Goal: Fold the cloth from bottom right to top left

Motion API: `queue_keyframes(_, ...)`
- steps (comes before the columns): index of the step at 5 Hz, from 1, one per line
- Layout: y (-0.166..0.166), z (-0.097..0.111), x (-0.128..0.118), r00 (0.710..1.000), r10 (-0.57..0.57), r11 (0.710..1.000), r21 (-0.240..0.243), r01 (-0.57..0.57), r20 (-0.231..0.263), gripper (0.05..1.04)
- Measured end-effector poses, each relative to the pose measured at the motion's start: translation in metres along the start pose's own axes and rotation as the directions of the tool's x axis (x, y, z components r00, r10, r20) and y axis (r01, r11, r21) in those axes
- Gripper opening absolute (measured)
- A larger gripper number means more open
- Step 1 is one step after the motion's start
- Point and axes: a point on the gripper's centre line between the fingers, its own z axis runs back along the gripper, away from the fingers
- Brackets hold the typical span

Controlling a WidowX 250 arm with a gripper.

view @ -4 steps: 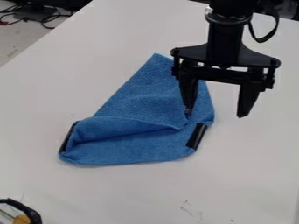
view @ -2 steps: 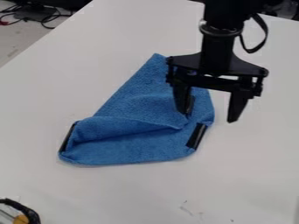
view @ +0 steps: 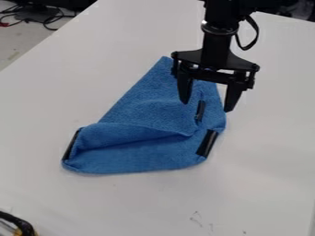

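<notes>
Lies partly folded on the smooth white counter (view: 267, 156) as a blue, tapering, textured fabric cloth (view: 135, 110), with a loose fold across the lower part and short black strips (view: 207, 143) at the left and right edges. Hangs over the cloth's upper right side as a black two-fingered hand (view: 207, 106), fingers apart.

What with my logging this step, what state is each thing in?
Blue cloth: partly folded, rumpled, lying on the table with a loose flap across its middle.
Gripper: open, holding nothing, above the cloth's right part.
Black strips: attached to the cloth, one at its left edge, two toward its right.
Table: lightly marked near the bottom.
</notes>
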Motion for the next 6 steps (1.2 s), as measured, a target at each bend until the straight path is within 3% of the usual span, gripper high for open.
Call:
queue_keyframes(3, -0.002, -0.049, 0.041, 0.997, -0.01, 0.999, -0.047, 0.007, -0.074, 0.999)
queue_keyframes(6, 0.009, -0.058, 0.044, 0.995, 0.022, 0.997, -0.075, -0.029, -0.098, 0.999)
